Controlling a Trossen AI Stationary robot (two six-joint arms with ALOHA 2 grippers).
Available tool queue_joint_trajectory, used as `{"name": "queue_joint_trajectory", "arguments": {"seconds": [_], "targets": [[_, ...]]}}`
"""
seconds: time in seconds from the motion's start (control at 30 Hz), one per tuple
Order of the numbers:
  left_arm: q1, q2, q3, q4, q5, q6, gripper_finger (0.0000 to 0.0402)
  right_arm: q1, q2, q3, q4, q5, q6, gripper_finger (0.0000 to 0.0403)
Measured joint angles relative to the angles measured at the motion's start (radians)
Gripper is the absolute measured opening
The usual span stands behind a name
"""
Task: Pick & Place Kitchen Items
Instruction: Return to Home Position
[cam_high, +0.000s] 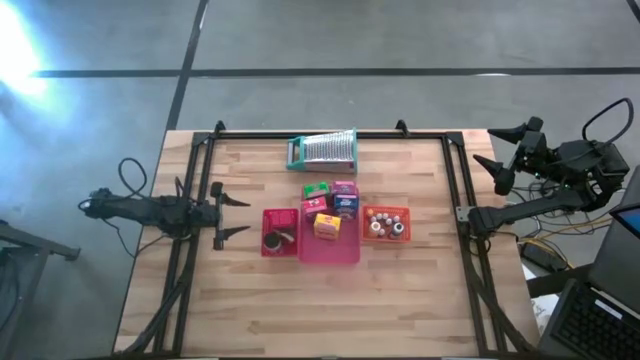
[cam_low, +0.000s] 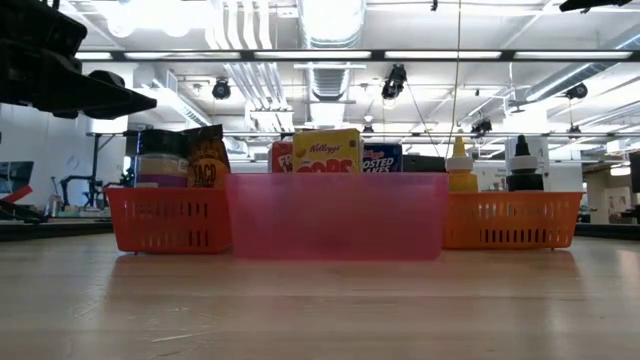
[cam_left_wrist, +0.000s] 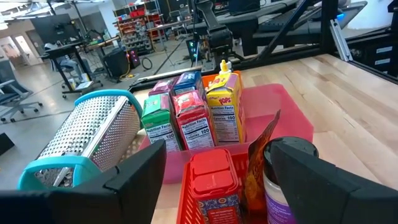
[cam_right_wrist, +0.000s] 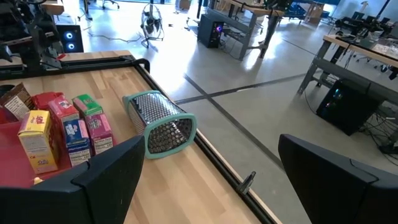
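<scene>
High view: the wooden table (cam_high: 300, 310) is bare on both sides and beyond the bins, on the side away from the metal grater (cam_high: 322, 150) at its far edge. The left gripper (cam_high: 245, 216) hangs over the table's left part, fingers apart and empty, just beside the red bin (cam_high: 265, 228). The right gripper (cam_high: 484, 146) hangs past the right edge, fingers apart, empty. The middle pink bin (cam_high: 335, 252) holds small boxes (cam_high: 346, 205), the yellow box (cam_high: 326, 226) among them. The orange bin (cam_high: 364, 225) holds small bottles (cam_high: 385, 227).

Low view: the three bins stand in a row.

Left wrist view: a brown packet (cam_left_wrist: 261, 152) and a red-capped jar (cam_left_wrist: 211, 180) sit in the red bin.

Right wrist view: the grater lies beside the boxes.
</scene>
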Motion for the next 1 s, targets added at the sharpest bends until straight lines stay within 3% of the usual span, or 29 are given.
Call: {"name": "queue_joint_trajectory", "arguments": {"seconds": [0.2,0.3,0.37,0.43,0.57,0.63,0.83,1.0], "targets": [[0.0,0.0,0.0,-0.001,0.0,0.0,0.0291,-0.003,0.0,-0.001,0.011,0.0,0.004,0.0364],[0.0,0.0,0.0,-0.001,0.0,0.0,0.0292,-0.072,0.0,-0.025,0.135,-0.004,0.2,0.0363],[0.0,0.0,0.0,-0.001,0.0,0.0,0.0294,-0.157,0.0,-0.055,0.246,-0.005,0.223,0.0364],[0.0,0.0,-0.001,-0.001,0.0,0.0,0.0294,-0.257,-0.004,-0.12,0.349,-0.136,0.112,0.0363],[0.0,0.0,-0.001,-0.002,0.0,0.0,0.0293,-0.447,-0.067,-0.31,0.592,-0.634,0.001,0.0364],[0.0,0.0,-0.001,-0.001,0.0,0.0,0.0291,-0.492,-0.116,-0.424,0.72,-0.759,-0.052,0.0363],[0.0,0.0,-0.001,-0.002,0.0,0.0,0.0294,-0.454,-0.274,-0.72,0.88,-0.822,-0.059,0.0364],[0.0,0.0,-0.001,-0.002,0.0,0.0,0.0291,-0.402,-0.407,-0.866,0.932,-0.819,-0.069,0.0363]]}}
